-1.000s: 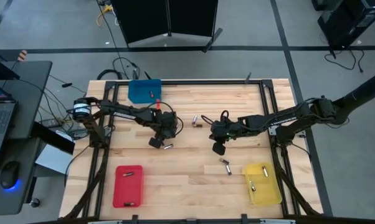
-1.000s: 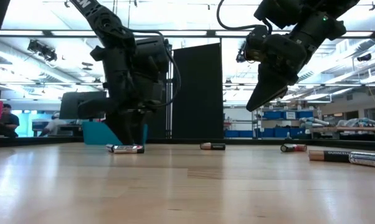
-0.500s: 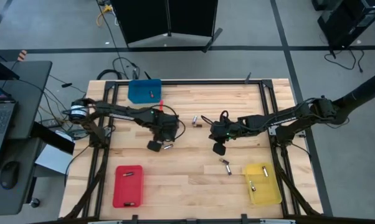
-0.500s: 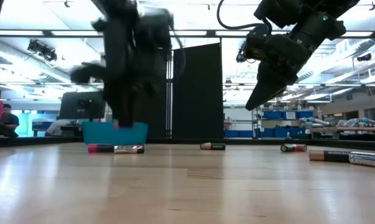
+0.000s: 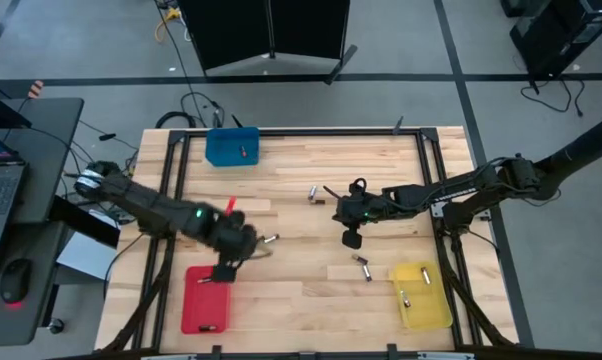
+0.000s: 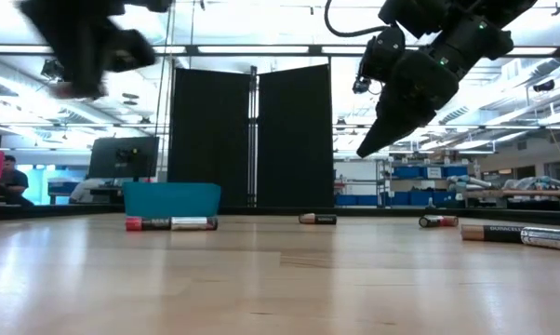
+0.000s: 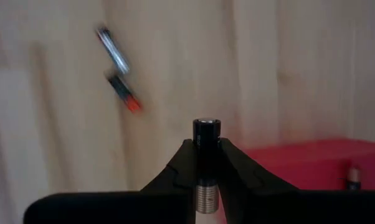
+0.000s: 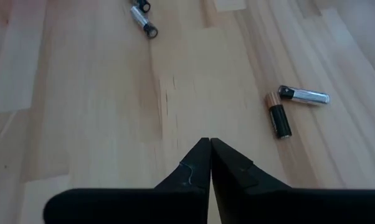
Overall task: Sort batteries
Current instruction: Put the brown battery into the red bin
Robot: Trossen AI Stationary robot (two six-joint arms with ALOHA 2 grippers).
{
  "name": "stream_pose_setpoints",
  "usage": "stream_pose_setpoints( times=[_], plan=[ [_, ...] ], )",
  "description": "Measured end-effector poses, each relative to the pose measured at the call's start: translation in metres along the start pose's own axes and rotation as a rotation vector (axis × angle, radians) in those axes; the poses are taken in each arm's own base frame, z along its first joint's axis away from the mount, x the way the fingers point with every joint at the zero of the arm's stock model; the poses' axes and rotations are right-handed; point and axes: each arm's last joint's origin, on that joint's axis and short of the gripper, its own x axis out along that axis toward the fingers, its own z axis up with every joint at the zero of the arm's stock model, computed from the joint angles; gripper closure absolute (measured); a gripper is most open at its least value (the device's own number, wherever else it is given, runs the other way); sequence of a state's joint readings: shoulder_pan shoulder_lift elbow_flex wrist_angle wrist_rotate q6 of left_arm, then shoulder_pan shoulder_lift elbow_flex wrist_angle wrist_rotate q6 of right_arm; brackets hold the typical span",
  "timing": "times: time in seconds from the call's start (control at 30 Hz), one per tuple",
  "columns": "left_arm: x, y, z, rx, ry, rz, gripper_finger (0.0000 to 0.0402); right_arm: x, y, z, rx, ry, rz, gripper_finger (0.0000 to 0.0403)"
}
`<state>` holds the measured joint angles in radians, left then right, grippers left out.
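Batteries are the job: one small black-and-silver cell (image 7: 206,158) sits clamped between the fingers of the left hand (image 5: 224,272), which hangs over the top edge of the red tray (image 5: 193,300). Just beyond that hand, two cells (image 5: 267,240) lie end to end on the worktop (image 5: 301,290). The right hand (image 8: 210,163), fingers pressed together and empty, hovers above mid-worktop; two cells (image 8: 289,109) lie near it beside the yellow tray (image 5: 436,312). A blue tray (image 5: 226,148) sits at the far edge.
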<state>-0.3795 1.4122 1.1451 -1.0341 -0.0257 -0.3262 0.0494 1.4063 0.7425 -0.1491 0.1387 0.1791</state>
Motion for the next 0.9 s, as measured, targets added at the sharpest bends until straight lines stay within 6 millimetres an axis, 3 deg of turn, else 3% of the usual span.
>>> stream_pose_setpoints(
  times=[0.23,0.4,0.6,0.9],
  plan=[
    [0.031,-0.042,-0.043,-0.116,0.108,-0.022,0.0358,0.0,-0.002,0.003,0.003,-0.028,-0.003,0.0381],
    [0.057,-0.063,-0.063,-0.176,0.055,-0.132,0.0358,0.001,-0.008,0.005,0.003,-0.039,-0.016,0.0382],
    [0.078,-0.064,-0.085,-0.226,0.087,-0.157,0.0358,0.001,-0.012,0.006,0.015,-0.042,-0.026,0.0382],
    [0.092,-0.06,-0.101,-0.214,0.16,-0.177,0.0358,0.001,-0.012,0.006,0.023,-0.041,-0.025,0.0382]
  ],
)
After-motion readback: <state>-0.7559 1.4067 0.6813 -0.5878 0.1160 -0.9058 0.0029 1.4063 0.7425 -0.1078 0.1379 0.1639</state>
